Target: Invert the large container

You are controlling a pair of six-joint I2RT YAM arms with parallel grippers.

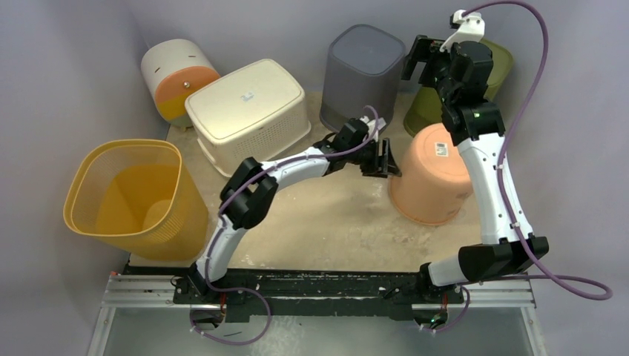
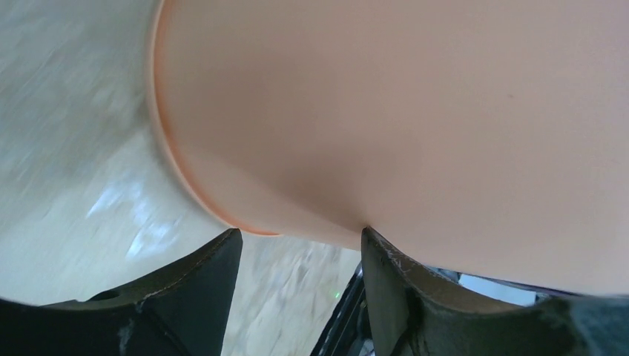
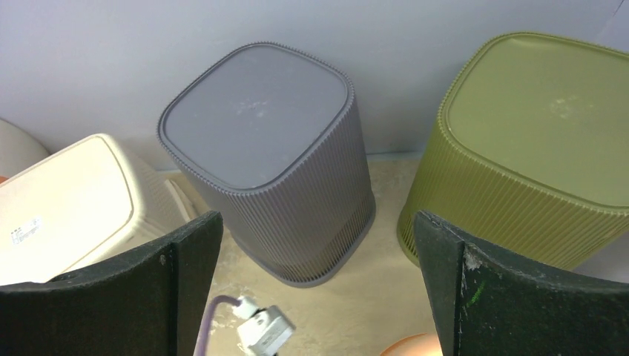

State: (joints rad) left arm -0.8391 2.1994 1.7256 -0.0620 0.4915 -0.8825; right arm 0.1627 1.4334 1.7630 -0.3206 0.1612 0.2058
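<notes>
Upright yellow mesh basket (image 1: pixel 133 196) at 9 o'clock; bottom-up peach plastic bucket (image 1: pixel 432 176) at 3, left gripper (image 1: pixel 382 158) spread empty against its wall. Six containers in all. Farthest, right gripper (image 3: pixel 317 215) gapes wide, the olive ribbed bin (image 3: pixel 541 133) half hidden behind it from above

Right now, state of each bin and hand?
Yellow basket: upright, open.
Cream basket: upside down.
Grey bin: upside down.
Green bin: upside down.
Peach bucket: upside down.
White bin: on its side.
Left hand: open, at peach bucket.
Right hand: open, empty.
</notes>
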